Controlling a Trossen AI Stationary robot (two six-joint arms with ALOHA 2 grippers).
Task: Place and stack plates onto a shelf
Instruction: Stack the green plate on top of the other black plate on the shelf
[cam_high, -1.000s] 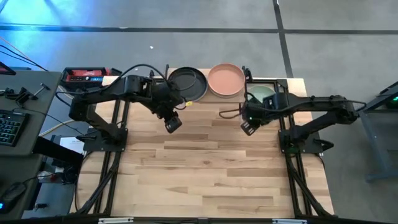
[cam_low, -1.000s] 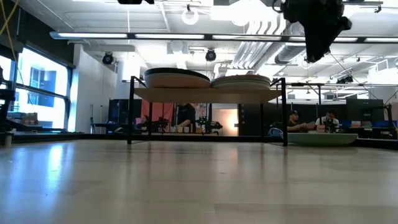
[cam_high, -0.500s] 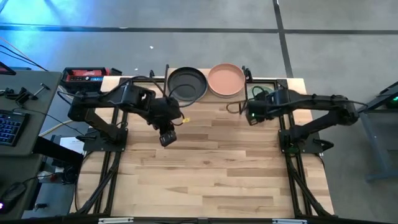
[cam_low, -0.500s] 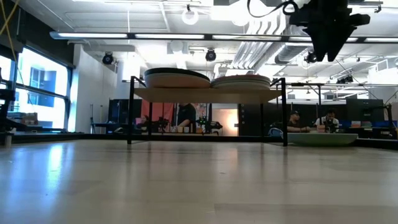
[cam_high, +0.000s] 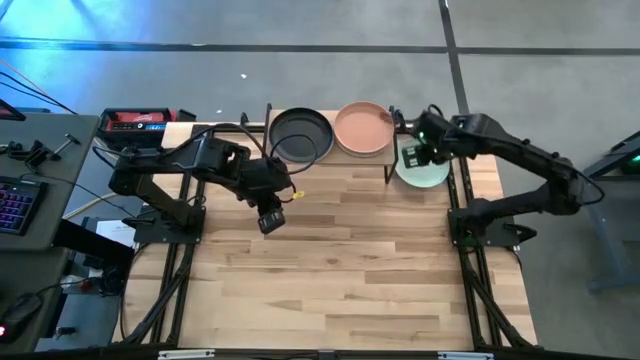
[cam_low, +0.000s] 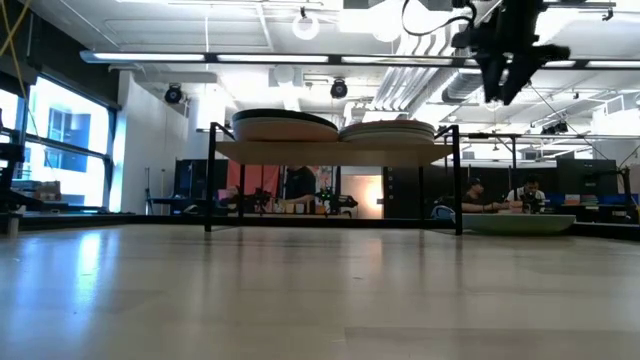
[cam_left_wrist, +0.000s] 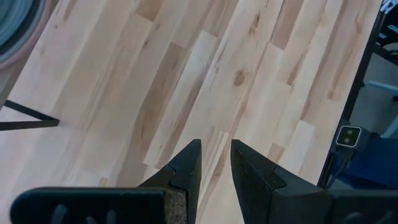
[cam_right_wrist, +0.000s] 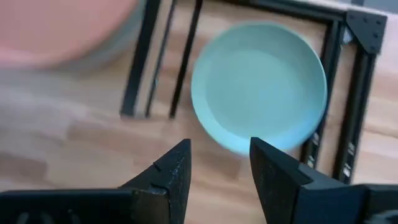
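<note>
The shelf (cam_high: 333, 155) stands at the table's far edge, its black legs on the wood. It carries two stacks of plates, one topped by a dark plate (cam_high: 300, 135), the other by a peach plate (cam_high: 363, 128). Right of the shelf a pale green plate (cam_high: 428, 170) lies flat on the table. My right gripper (cam_right_wrist: 221, 149) hangs open above that plate's near-left rim, touching nothing. Left of centre, my left gripper (cam_left_wrist: 216, 149) hangs over bare wood in front of the shelf. Its fingers stand a narrow gap apart with nothing between them.
Black frame bars (cam_right_wrist: 348, 93) run close around the green plate's far and right sides, and a shelf leg (cam_right_wrist: 140, 62) stands to its left. The tabletop (cam_high: 340, 280) stretches toward the near edge. A red and black box (cam_high: 135, 120) sits off the far left corner.
My right gripper has swung from in front of the shelf's right end toward the far right corner, rolling as it went, and now hangs over the green plate. My left gripper shifted a little toward the near edge early on, then kept still. The plates have not moved.
</note>
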